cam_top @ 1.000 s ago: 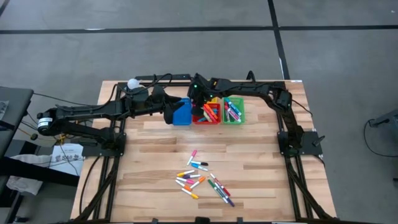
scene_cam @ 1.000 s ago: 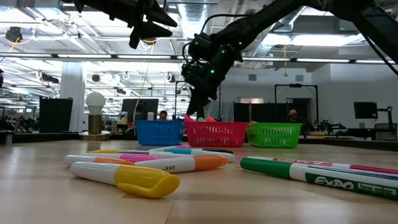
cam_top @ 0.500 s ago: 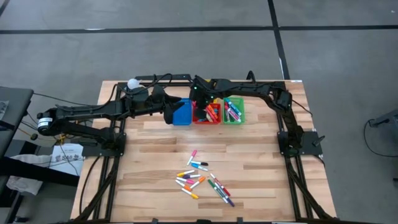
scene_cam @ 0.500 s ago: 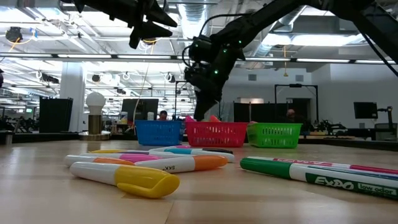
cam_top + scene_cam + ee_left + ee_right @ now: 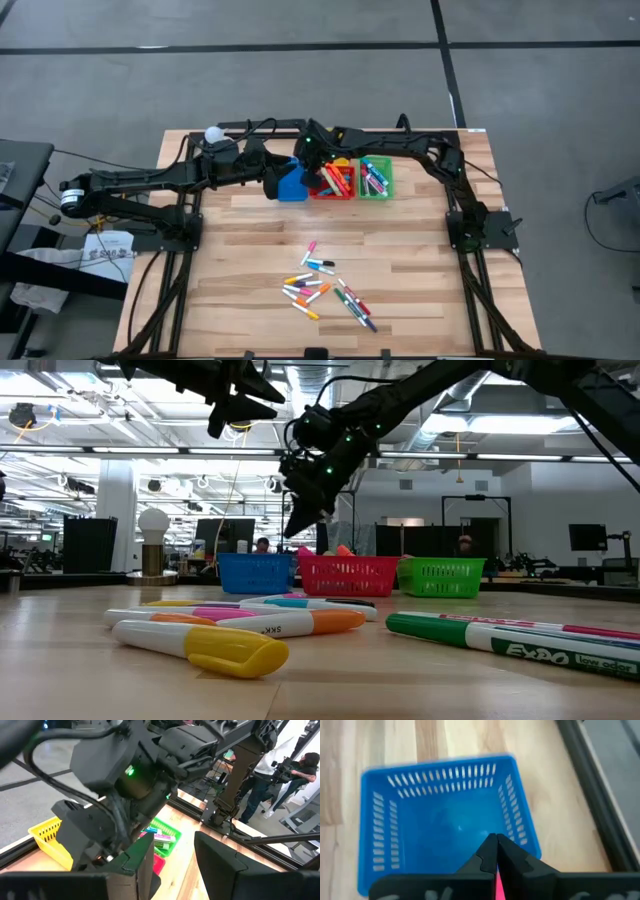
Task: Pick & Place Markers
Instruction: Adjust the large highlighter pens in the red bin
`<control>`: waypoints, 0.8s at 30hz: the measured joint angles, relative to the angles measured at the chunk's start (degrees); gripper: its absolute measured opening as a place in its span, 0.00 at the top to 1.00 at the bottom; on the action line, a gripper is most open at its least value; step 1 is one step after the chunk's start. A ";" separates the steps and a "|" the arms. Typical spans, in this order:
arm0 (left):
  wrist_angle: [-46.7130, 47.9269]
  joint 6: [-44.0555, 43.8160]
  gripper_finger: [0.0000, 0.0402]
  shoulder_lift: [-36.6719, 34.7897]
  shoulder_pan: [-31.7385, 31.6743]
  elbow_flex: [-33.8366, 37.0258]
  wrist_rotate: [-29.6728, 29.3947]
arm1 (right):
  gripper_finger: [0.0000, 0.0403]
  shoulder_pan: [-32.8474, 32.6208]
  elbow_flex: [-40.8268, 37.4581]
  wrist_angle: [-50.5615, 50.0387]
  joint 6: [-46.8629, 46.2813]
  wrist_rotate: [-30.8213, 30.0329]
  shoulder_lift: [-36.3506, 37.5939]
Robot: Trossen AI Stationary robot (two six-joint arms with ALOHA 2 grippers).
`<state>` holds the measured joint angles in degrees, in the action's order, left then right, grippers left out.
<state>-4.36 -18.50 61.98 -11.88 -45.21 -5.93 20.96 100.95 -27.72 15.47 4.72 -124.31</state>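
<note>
Blue bin sits right below right tool, whose fingers are pinched shut w/ nothing between. Left tool hangs beside blue bin at worktop's far side, fingers part-way apart w/ nothing between. Loose markers lie clustered near front edge; more fill red bin & green bin.
</note>
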 joint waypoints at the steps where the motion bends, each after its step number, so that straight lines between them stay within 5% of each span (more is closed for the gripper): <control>1: 0.00 0.00 0.65 0.00 0.00 0.00 0.00 | 1.00 0.22 -0.07 -0.84 0.01 -0.19 -0.06; 24: 0.02 0.00 0.65 0.00 0.00 0.00 0.02 | 1.00 -0.63 -0.09 -10.61 -0.38 -0.40 -0.17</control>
<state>-4.34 -18.50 61.98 -11.88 -45.21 -5.91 20.33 100.86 -38.33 15.09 4.32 -124.48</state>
